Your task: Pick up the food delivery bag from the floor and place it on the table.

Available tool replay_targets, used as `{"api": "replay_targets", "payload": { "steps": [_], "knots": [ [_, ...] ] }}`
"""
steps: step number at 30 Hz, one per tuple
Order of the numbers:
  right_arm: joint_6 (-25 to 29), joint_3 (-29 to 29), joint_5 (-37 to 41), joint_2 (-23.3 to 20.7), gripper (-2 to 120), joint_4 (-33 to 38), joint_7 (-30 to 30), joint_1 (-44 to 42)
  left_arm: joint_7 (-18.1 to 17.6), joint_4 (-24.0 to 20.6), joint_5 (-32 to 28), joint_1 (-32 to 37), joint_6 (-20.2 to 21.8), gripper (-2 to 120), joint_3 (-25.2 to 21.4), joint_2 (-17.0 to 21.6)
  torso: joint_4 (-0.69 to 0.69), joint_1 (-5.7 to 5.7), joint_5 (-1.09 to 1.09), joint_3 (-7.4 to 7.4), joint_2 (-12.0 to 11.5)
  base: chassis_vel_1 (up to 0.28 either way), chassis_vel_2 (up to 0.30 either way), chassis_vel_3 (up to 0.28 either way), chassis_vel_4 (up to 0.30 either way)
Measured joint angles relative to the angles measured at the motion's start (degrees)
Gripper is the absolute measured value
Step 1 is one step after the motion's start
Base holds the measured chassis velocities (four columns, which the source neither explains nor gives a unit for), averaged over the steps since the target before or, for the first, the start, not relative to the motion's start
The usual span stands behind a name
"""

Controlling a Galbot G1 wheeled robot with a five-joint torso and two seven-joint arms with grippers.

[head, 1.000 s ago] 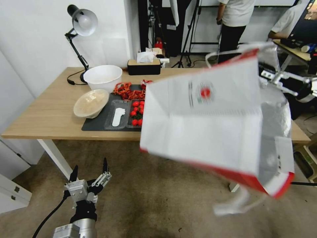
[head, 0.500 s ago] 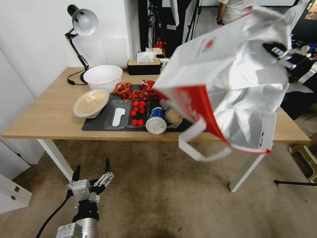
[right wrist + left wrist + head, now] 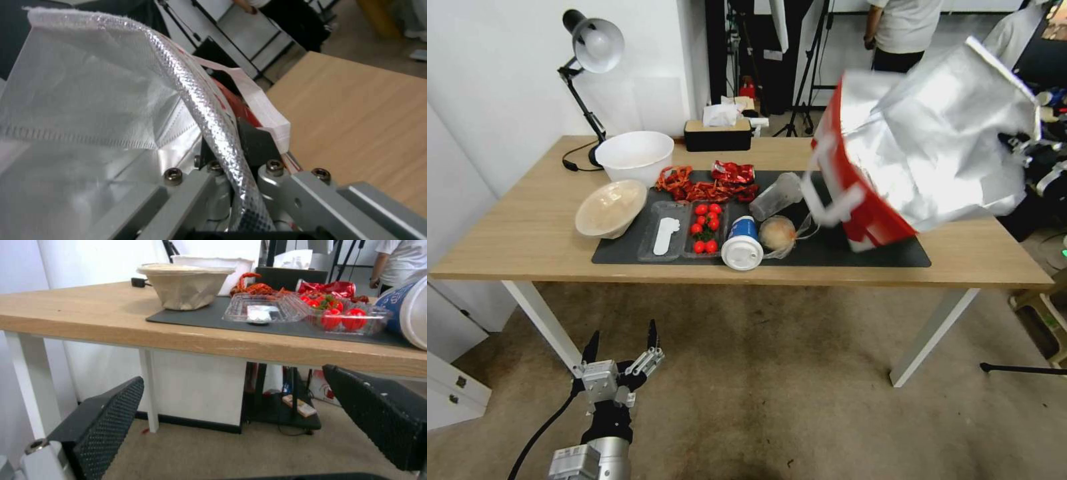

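Left claw (image 3: 622, 341): at about bench-top height in front of the bench, fingers (image 3: 104, 426) spread wide apart, nothing between them.
Floor: brownish carpet with dark stains, bare under the left claw.
Bench (image 3: 527, 227): light wood top on white legs, a dark mat (image 3: 887, 250) across its middle.
On the mat, near edge: a clear tray with a white utensil (image 3: 662, 233), a tray of red tomatoes (image 3: 706, 228), a blue cup with a white lid (image 3: 743, 243) on its side, a bun in a clear plastic bag (image 3: 779, 235).
Farther back on the bench: a lidded pale bowl (image 3: 610, 208), a white bowl (image 3: 635, 155), red crayfish shells, a crushed red can, a black tissue box (image 3: 718, 135), a desk lamp (image 3: 590, 53).
Food delivery bag (image 3: 934, 147): in the air, tilted over the right end of the bench, its red lower corner just above or touching the mat, cannot tell which; silver lining facing the head camera, a white handle (image 3: 827, 197) hanging on its left.
Right claw (image 3: 236, 146): at the bag's upper right rim, closed tight on the foil edge of the bag.
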Motion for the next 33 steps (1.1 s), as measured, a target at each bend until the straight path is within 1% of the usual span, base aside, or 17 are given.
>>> {"api": "replay_targets", "payload": {
  "steps": [4,7,15,20,21,22,24,25,26,27,28,30,31,33],
  "knots": [
    [-1.63,-0.59,-0.4,0.04,0,-0.42,2.02,0.58,0.0,0.1,0.14,0.13,-0.06,100,0.01,-0.03,-0.01,0.0,0.0,0.0,0.0,0.0,0.0,0.0,0.0],
    [-3.96,-0.66,0.07,-0.24,0,-0.86,4.17,1.35,0.01,0.3,0.39,0.03,-0.09,100,-0.01,-0.06,-0.01,0.0,-0.01,0.0,0.0,0.0,0.0,0.0,0.0],
    [-8.08,-0.15,1.27,-1.38,0,-1.76,4.5,1.64,0.05,0.52,0.79,-0.14,-0.07,100,0.58,-0.38,-0.01,0.0,-0.01,0.0,0.0,0.0,0.0,0.0,0.0],
    [-8.85,-0.26,0.02,-1.74,1,-2.1,3.36,1.72,0.06,0.58,0.83,0.07,-0.12,100,0.56,-0.37,-0.02,0.0,-0.01,0.0,0.0,0.0,0.0,0.0,0.0],
    [-8.85,-0.32,-0.59,-1.84,4,-2.14,2.83,1.65,0.07,0.59,0.83,0.13,-0.14,100,0.54,-0.36,-0.02,-0.01,-0.01,0.0,0.0,0.0,0.0,0.0,0.0],
    [-8.85,-0.32,-0.59,-1.84,4,-2.14,2.83,1.65,0.07,0.59,0.83,0.13,-0.14,100,0.54,-0.36,-0.02,-0.01,-0.01,0.0,0.0,0.0,0.0,0.0,0.0],
    [-8.67,-0.51,-2.22,-2.32,14,-2.3,1.37,1.69,0.08,0.59,0.83,0.23,-0.23,100,0.52,-0.34,-0.02,0.0,0.0,0.0,0.0,0.0,0.0,0.0,0.0],
    [-8.62,-0.54,-2.48,-2.43,17,-2.34,1.1,1.73,0.08,0.59,0.83,0.25,-0.24,100,0.52,-0.36,-0.02,-0.01,0.0,0.0,0.0,0.0,0.0,0.0,0.0],
    [-8.62,-0.54,-2.48,-2.43,17,-2.34,1.1,1.73,0.08,0.59,0.83,0.25,-0.24,100,0.52,-0.36,-0.02,-0.01,0.0,0.0,0.0,0.0,0.0,0.0,0.0],
    [-8.27,-0.78,-3.94,-2.86,24,-2.57,0.09,1.83,0.09,0.58,0.83,0.31,-0.26,100,0.53,-0.42,-0.01,-0.01,0.0,0.0,0.0,0.0,0.0,0.0,0.0],
    [-8.04,-0.92,-5.2,-3.19,28,-2.79,-0.8,1.83,0.09,0.54,0.83,0.36,-0.26,100,0.54,-0.48,-0.01,-0.01,0.0,0.0,0.0,0.0,0.0,0.0,0.0],
    [-7.93,-1.0,-5.84,-3.35,30,-2.87,-1.11,1.83,0.09,0.49,0.83,0.39,-0.27,100,0.55,-0.5,-0.01,0.0,0.0,0.0,0.0,0.0,0.0,0.0,0.0],
    [-7.25,-1.34,-8.68,-3.78,39,-3.31,-2.3,1.81,0.11,0.37,0.84,0.52,-0.31,100,0.57,-0.55,-0.01,0.0,0.0,0.0,0.0,0.0,0.0,0.0,0.0],
    [-6.28,-1.77,-13.43,-4.18,47,-4.05,-3.87,1.57,0.12,0.35,0.91,0.67,-0.42,100,0.58,-0.59,-0.01,0.0,0.0,0.0,0.0,0.0,0.0,0.0,0.0]
  ]
}}
